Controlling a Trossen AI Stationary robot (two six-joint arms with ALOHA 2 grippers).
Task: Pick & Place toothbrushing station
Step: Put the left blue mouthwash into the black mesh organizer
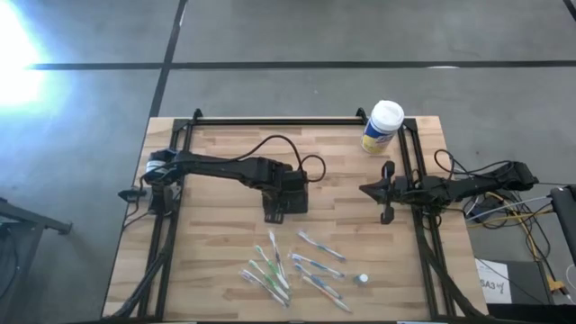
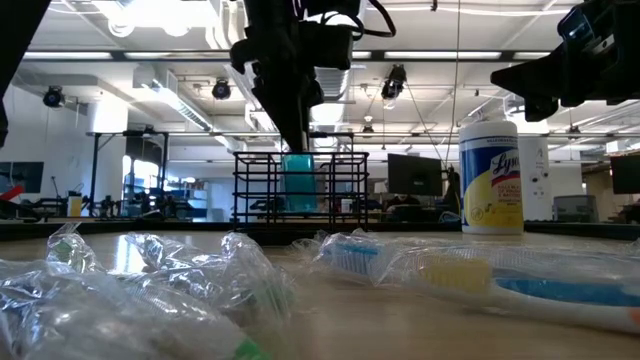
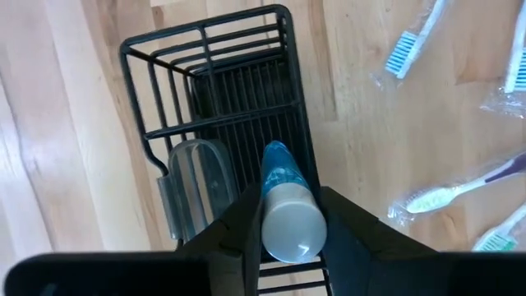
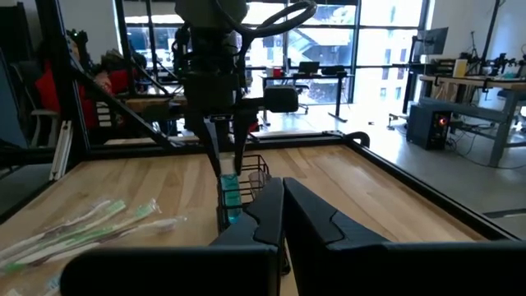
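Note:
The toothbrushing station [image 3: 214, 74] is a black wire organiser box standing on the wooden table at its middle [image 1: 273, 214]; it also shows in the low view [image 2: 350, 190]. A clear cup [image 3: 193, 185] stands in one compartment. My left gripper [image 1: 281, 200] is above the box, pointing down, shut on a blue toothpaste tube [image 3: 278, 168] that reaches into the box [image 2: 298, 185]. My right gripper [image 1: 367, 190] waits shut and empty at the table's right side, also seen in its wrist view [image 4: 279, 193]. My left gripper pinches the toothpaste tube between its two fingers [image 3: 238, 222] at its upper, grey-capped end [image 3: 292, 222]. The fingers come from above, pointing down. The tube stands nearly upright, its blue lower part inside a compartment of the organiser; whether it rests on the bottom I cannot tell.
Several wrapped toothbrushes [image 1: 297, 265] lie near the table's front edge, with a small white cap [image 1: 362, 279] beside them. A yellow wipes canister with a white lid [image 1: 382, 126] stands at the far right. Black frame rails [image 1: 270, 120] border the table.

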